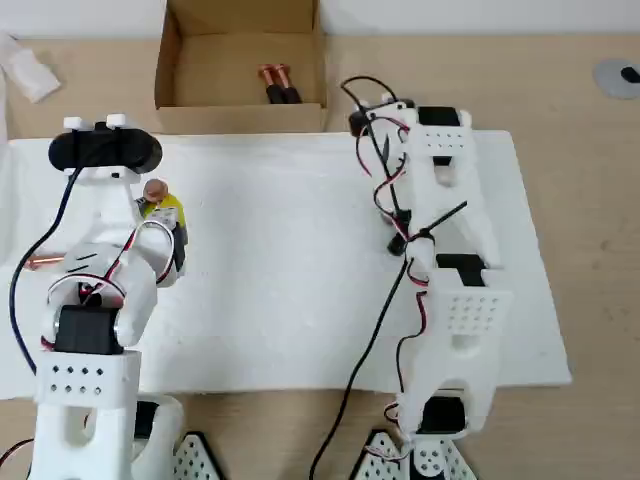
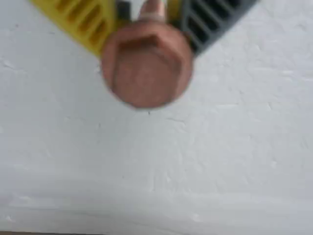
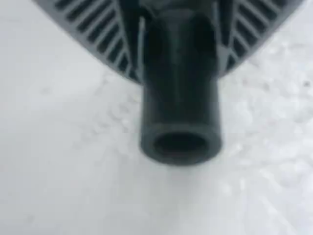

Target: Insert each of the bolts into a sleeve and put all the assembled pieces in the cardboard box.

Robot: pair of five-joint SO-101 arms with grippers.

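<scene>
While the cardboard box (image 1: 240,120) stands open at the far edge of the table, we place everything else against it. Well to the left of the box lies a crumpled white wrapper (image 1: 28,72) on bare wood. In front of the box spreads a white foam mat (image 1: 290,280), which both arms reach over.

Far to the front-left of the box, a loose bolt (image 1: 44,262) lies flat on the mat, partly hidden by the left arm. Nearer the box's left front corner we see the left gripper (image 1: 162,207) (image 2: 146,12), one yellow finger (image 2: 73,19) and one dark finger (image 2: 217,19) pressed against the shank of a copper bolt (image 1: 155,190) (image 2: 146,66). Its hexagonal head faces the wrist camera, above the mat.

Inside the box, toward its right wall, two assembled pieces (image 1: 278,84) lie side by side, copper ends pointing to the back.

Just off the box's right front corner sits the right gripper (image 1: 372,118) (image 3: 178,29), its ribbed dark fingers clamped around a black sleeve (image 3: 180,122). The sleeve's open bore faces the wrist camera.

Far right of the box, a grey disc (image 1: 614,78) rests on the table.
</scene>
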